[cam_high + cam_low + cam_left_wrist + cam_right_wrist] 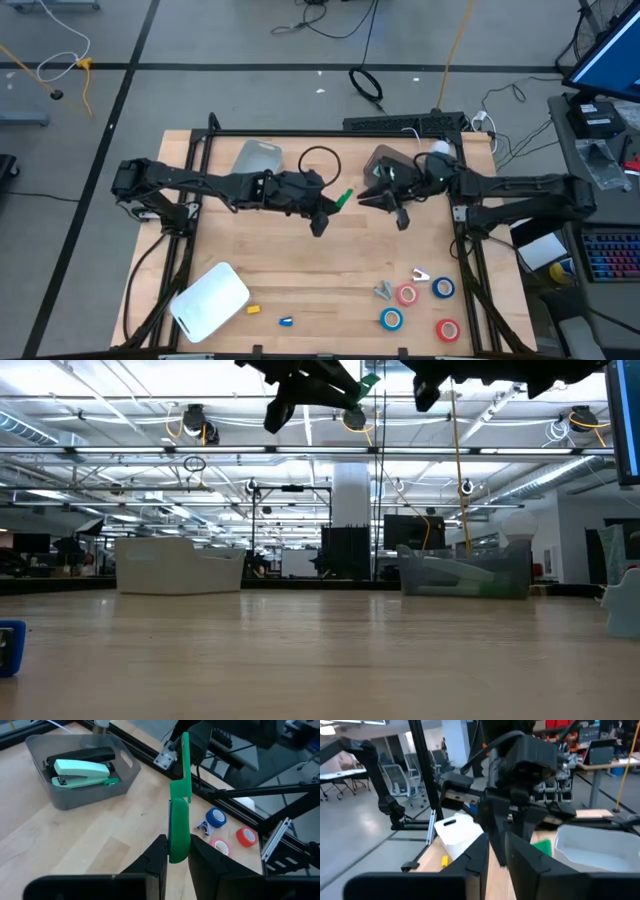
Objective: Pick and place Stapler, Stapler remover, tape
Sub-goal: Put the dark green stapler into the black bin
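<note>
My left gripper (pixel 330 206) hangs above the middle of the table, shut on a green flat stapler remover (pixel 180 815). My right gripper (pixel 385 205) faces it from the right, a short way off. Its fingers (pixel 480 852) are close together with nothing between them. The grey bin (pixel 85 795) at the far side holds a black stapler (pixel 82 755) and a mint stapler (pixel 80 770), both lying flat. Red tape (pixel 406 294) and blue tape (pixel 443 288) lie flat near the front right corner, with two more rolls (pixel 391 319) (pixel 447 329) close by. My left gripper pinches the remover's wide end (pixel 179 847) between its two fingers. It comes from the table's left, slanting a little downward, with the fingers lying along the tool. The narrow tongue (pixel 186 760) sticks out beyond the fingertips toward my right gripper. The tool is lifted clear of the table.
A clear bin (pixel 258 158) stands at the far side, left of centre. A white bin (pixel 210 300) sits at the front left. Two small metal claw pieces (pixel 418 273) (pixel 384 290) lie by the tape. A yellow bit (pixel 254 309) and a blue bit (pixel 286 321) lie near the front edge.
</note>
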`<control>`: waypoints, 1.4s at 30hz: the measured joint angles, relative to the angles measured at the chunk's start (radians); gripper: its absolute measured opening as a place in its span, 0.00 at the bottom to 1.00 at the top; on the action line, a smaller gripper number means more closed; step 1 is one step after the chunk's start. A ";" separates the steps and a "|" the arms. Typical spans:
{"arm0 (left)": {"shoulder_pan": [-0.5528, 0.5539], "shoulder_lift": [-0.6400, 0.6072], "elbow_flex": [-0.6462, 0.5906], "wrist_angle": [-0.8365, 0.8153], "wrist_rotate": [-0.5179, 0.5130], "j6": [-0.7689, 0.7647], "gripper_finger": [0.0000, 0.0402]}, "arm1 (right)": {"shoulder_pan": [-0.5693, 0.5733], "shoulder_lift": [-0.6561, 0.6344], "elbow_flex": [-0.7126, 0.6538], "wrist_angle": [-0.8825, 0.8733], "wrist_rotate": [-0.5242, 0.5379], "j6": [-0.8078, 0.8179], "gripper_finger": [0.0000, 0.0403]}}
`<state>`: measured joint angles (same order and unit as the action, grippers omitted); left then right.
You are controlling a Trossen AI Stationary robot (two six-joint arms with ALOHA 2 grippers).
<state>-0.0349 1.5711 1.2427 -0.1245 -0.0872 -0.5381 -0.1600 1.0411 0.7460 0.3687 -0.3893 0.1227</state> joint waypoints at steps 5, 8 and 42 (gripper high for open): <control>0.000 0.000 0.000 0.001 -0.001 0.000 0.15 | -0.001 0.073 0.000 0.070 0.000 0.022 0.07; 0.000 0.000 0.000 0.001 -0.001 0.000 0.15 | -0.001 0.096 0.000 0.100 0.000 0.022 0.04; 0.018 -0.001 0.000 0.007 -0.038 0.130 0.15 | -0.022 0.144 0.000 -0.047 0.036 0.053 0.01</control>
<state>-0.0167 1.5696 1.2427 -0.1171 -0.1251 -0.4084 -0.1818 1.1851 0.7456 0.3213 -0.3537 0.1756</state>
